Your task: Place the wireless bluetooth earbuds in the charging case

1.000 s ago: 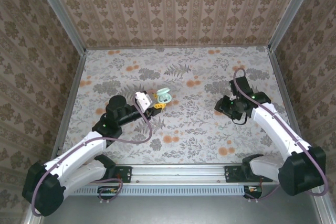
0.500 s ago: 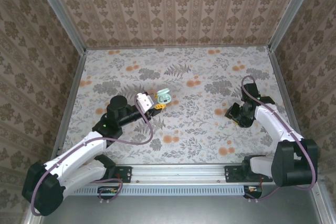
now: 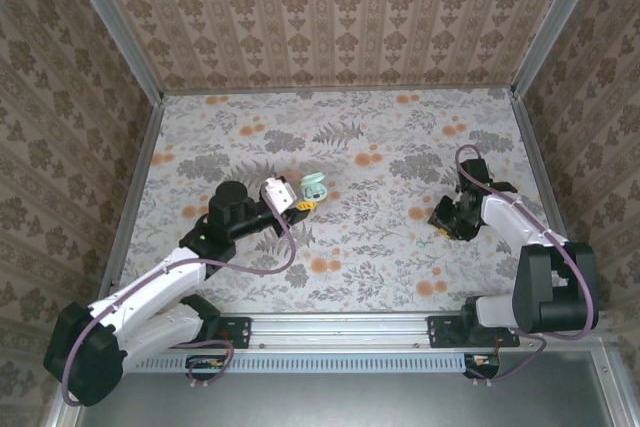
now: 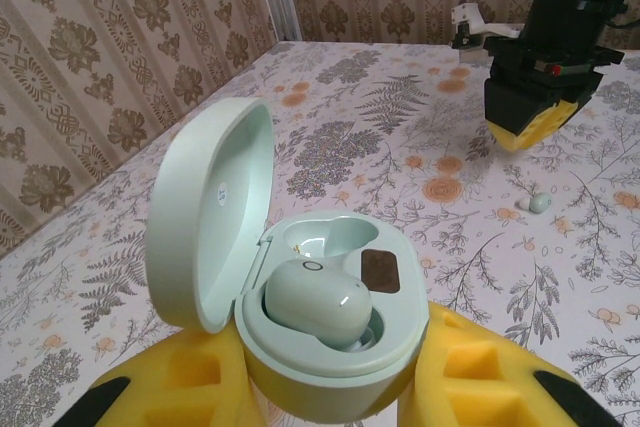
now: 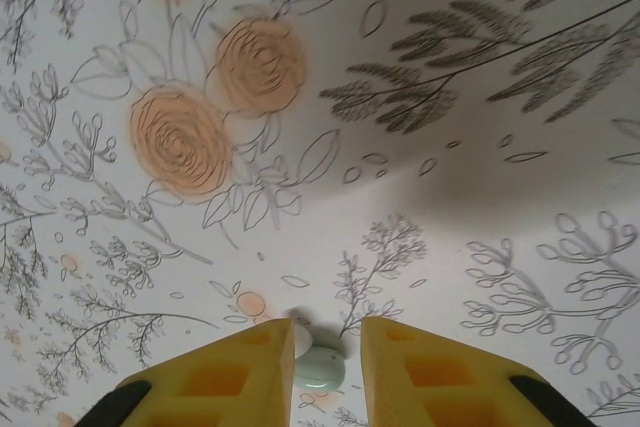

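The left claw [image 4: 322, 347] is clamped on the mint charging case [image 4: 400, 319], with its yellow fingers [image 4: 170, 387] pressing the base from both sides. The lid [image 4: 210, 227] stands open, tipped back to the left in the wrist view. One earbud [image 4: 315, 302] sits in the nearer socket, and the socket [image 4: 325, 237] behind it is empty. Across the flowered tabletop [image 3: 380, 127], well apart from the case, the right claw [image 5: 326, 342] hangs low with its jaws narrow but parted, gripping nothing. The second earbud [image 5: 321, 370] lies on the tabletop beneath it, lined up with the gap between the fingers.
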`<state>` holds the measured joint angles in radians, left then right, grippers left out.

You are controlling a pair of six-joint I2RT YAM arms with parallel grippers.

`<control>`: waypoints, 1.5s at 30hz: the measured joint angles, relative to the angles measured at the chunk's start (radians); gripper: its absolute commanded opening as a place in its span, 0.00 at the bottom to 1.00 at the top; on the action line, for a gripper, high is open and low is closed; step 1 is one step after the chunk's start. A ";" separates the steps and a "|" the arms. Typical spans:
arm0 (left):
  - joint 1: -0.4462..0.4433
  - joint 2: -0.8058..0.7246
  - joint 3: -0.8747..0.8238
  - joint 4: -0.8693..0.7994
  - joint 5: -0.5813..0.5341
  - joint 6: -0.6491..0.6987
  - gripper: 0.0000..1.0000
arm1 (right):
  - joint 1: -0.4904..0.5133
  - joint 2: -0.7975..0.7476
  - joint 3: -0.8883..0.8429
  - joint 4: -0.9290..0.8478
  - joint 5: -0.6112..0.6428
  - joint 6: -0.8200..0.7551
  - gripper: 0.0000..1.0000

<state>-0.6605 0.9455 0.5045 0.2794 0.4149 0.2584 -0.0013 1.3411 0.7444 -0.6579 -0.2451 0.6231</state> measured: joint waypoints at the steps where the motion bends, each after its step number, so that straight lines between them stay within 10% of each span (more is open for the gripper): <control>1: 0.000 0.001 0.000 0.000 0.000 0.000 0.00 | 0.012 -0.004 -0.002 -0.001 0.000 0.003 0.24; 17: 0.000 0.063 0.008 0.010 0.020 -0.003 0.00 | 0.235 -0.117 -0.162 0.009 -0.015 0.178 0.14; 45: 0.000 -0.049 0.008 -0.031 -0.012 -0.003 0.00 | 0.103 0.264 0.170 -0.078 0.118 -0.045 0.11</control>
<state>-0.6605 0.8963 0.5125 0.2481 0.4026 0.2550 0.1013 1.6054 0.9146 -0.7361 -0.1268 0.5777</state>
